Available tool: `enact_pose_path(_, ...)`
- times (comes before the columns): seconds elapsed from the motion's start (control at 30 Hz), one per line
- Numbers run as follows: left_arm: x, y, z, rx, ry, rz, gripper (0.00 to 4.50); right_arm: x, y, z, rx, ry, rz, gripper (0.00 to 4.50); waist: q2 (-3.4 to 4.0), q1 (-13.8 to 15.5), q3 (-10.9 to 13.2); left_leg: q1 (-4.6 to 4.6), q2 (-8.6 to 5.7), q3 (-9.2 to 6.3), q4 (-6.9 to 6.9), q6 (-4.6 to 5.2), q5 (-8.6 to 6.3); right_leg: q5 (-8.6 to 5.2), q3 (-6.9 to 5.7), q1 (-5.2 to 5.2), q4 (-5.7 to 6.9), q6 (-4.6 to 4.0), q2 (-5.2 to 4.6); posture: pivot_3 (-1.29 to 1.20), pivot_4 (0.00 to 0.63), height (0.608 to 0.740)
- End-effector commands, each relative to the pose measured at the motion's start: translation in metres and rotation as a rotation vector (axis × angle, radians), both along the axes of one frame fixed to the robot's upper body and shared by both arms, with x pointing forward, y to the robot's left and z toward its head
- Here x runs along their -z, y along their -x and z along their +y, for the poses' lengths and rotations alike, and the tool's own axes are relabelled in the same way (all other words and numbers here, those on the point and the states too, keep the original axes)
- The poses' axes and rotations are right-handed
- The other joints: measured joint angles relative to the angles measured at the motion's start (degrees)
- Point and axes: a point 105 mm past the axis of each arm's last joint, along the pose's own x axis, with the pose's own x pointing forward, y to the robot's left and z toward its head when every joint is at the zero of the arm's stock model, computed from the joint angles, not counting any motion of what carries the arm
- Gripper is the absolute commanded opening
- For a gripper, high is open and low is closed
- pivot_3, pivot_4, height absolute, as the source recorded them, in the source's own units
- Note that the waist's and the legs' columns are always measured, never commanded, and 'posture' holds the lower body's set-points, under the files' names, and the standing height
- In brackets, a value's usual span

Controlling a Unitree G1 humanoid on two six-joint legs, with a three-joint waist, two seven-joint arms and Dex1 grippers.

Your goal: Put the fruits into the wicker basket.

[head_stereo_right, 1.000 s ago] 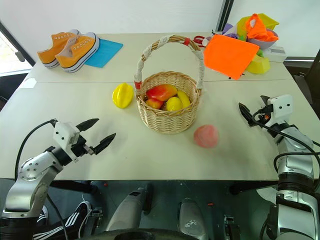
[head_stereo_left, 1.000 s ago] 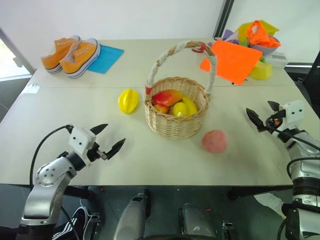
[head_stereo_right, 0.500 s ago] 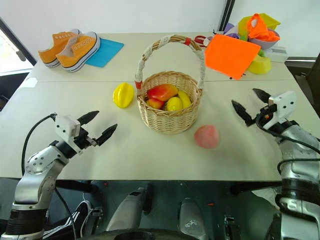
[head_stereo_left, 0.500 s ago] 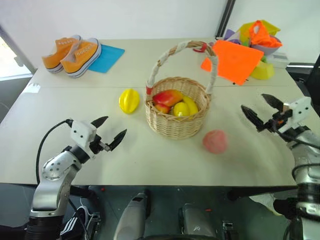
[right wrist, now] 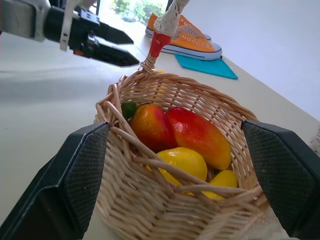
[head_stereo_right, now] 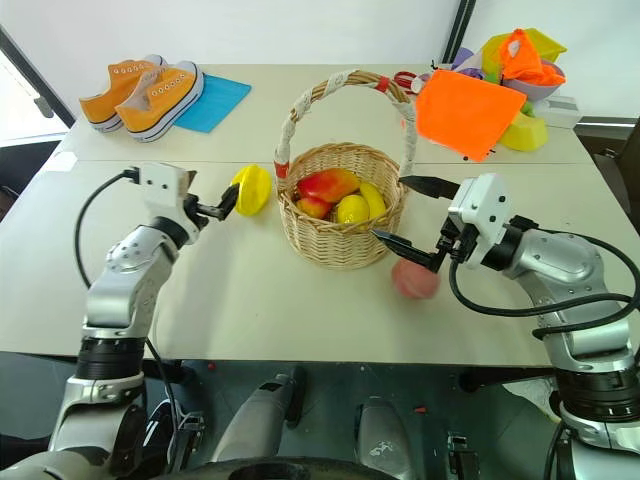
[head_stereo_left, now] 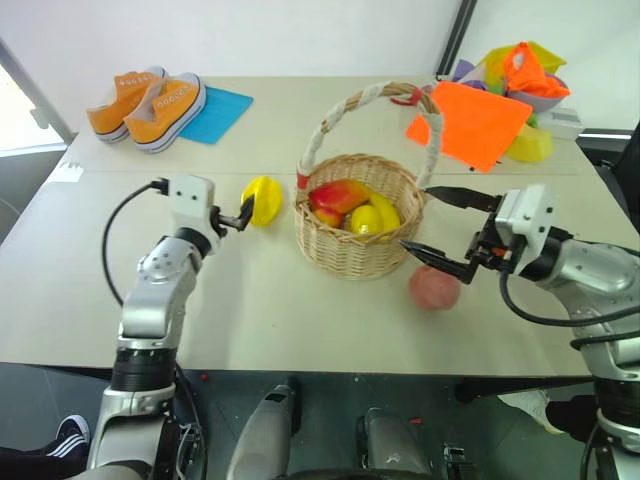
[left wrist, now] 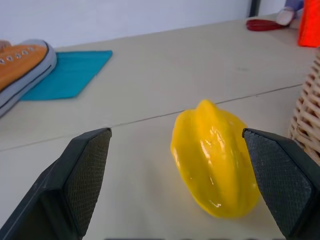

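Landmark: wicker basket (head_stereo_left: 358, 215). Left of it, left gripper (head_stereo_left: 232, 215), jaws spread wide, level, aimed at the star fruit (head_stereo_left: 262, 199), which lies on the table (head_stereo_left: 250, 310) just beside the basket's left wall; likely lining up a side grasp. Star fruit's long axis runs roughly toward and away from the robot, ridges lengthwise. Right of the basket, right gripper (head_stereo_left: 440, 230), jaws spread, empty, above the peach (head_stereo_left: 435, 287) near the basket's front-right foot. Both fruits outside.

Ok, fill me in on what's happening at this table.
A humanoid robot is loading fruit into the wicker basket. Its left gripper, fingers open, is level with the star fruit on the table. Its right gripper, also open, hovers over the peach beside the basket. Neither fruit is held yet.
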Motion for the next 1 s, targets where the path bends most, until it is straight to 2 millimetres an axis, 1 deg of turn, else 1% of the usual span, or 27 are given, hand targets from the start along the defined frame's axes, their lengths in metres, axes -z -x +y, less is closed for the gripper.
enact_pose_path(0.03, -0.004, -0.006, -0.013, -0.001, -0.038, -0.027, 4.5, -0.015, 0.003, 0.008, -0.012, 0.009, -0.08, 4.4, -0.01, 0.01, 0.0, 0.0, 0.01, 0.0, 0.0, 0.0, 0.0, 0.0, -0.01, 0.02, 0.02, 0.0, 0.01, 0.0, 0.15, 0.74)
enact_pose_path(0.13, 0.0, -0.011, -0.014, -0.039, -0.048, -0.015, 4.5, -0.016, 0.001, 0.007, 0.0, 0.003, -0.087, 4.4, -0.03, 0.0, 0.02, 0.0, 0.01, 0.01, 0.04, -0.01, 0.02, 0.02, -0.01, 0.04, 0.02, 0.03, 0.02, 0.0, 0.15, 0.74)
enact_pose_path(0.5, 0.012, -0.02, -0.026, -0.033, -0.054, 0.011, 4.5, -0.016, 0.002, 0.01, -0.003, 0.004, -0.095, 4.4, -0.03, 0.11, 0.02, 0.02, 0.01, 0.0, 0.1, -0.02, 0.03, 0.05, -0.01, 0.04, 0.06, 0.08, 0.02, 0.0, 0.15, 0.74)
enact_pose_path(0.57, 0.017, -0.02, -0.028, -0.029, -0.033, 0.034, 3.96, -0.017, 0.001, 0.009, 0.003, 0.004, -0.104, 4.5, -0.03, 0.1, 0.02, 0.02, 0.01, 0.0, 0.11, -0.02, 0.03, 0.05, -0.01, 0.04, 0.06, 0.09, 0.02, 0.0, 0.15, 0.74)
enact_pose_path(0.63, 0.02, -0.019, -0.03, -0.024, -0.035, 0.04, 3.33, -0.018, 0.0, 0.009, 0.005, 0.007, -0.107, 4.5, -0.03, 0.1, 0.02, 0.03, 0.01, 0.0, 0.11, -0.02, 0.03, 0.05, -0.01, 0.04, 0.07, 0.09, 0.02, 0.0, 0.15, 0.74)
enact_pose_path(0.67, 0.021, -0.019, -0.031, -0.023, -0.031, 0.044, 2.73, -0.018, 0.0, 0.009, 0.005, 0.009, -0.107, 4.5, -0.03, 0.1, 0.01, 0.04, 0.01, 0.0, 0.11, -0.03, 0.03, 0.05, -0.01, 0.05, 0.08, 0.09, 0.02, 0.0, 0.15, 0.74)
enact_pose_path(0.73, 0.021, -0.018, -0.031, -0.025, -0.026, 0.045, 2.12, -0.018, -0.001, 0.008, 0.007, 0.012, -0.108, 4.5, -0.03, 0.19, 0.01, 0.07, 0.01, 0.0, 0.11, -0.03, 0.04, 0.05, -0.02, 0.05, 0.09, 0.09, 0.02, 0.0, 0.15, 0.74)
enact_pose_path(0.8, 0.022, -0.018, -0.03, -0.033, -0.025, 0.048, 1.11, -0.019, -0.002, 0.007, 0.01, 0.012, -0.111, 4.5, -0.03, 0.15, 0.01, 0.07, 0.01, 0.0, 0.13, -0.03, 0.03, 0.05, -0.01, 0.05, 0.08, 0.09, 0.01, 0.0, 0.15, 0.74)
enact_pose_path(0.83, 0.021, -0.017, -0.028, -0.038, -0.022, 0.041, 0.7, -0.018, -0.003, 0.007, 0.014, 0.013, -0.113, 4.5, -0.02, 0.15, 0.0, 0.08, 0.01, 0.0, 0.13, -0.03, 0.04, 0.05, -0.01, 0.05, 0.08, 0.09, 0.01, 0.0, 0.15, 0.74)
enact_pose_path(1.0, 0.015, -0.012, -0.021, -0.038, 0.001, 0.015, 0.7, -0.018, -0.005, 0.005, 0.021, 0.013, -0.117, 4.5, -0.02, 0.11, 0.0, 0.12, 0.02, 0.0, 0.12, -0.03, 0.04, 0.05, -0.01, 0.06, 0.09, 0.09, 0.02, 0.0, 0.15, 0.74)
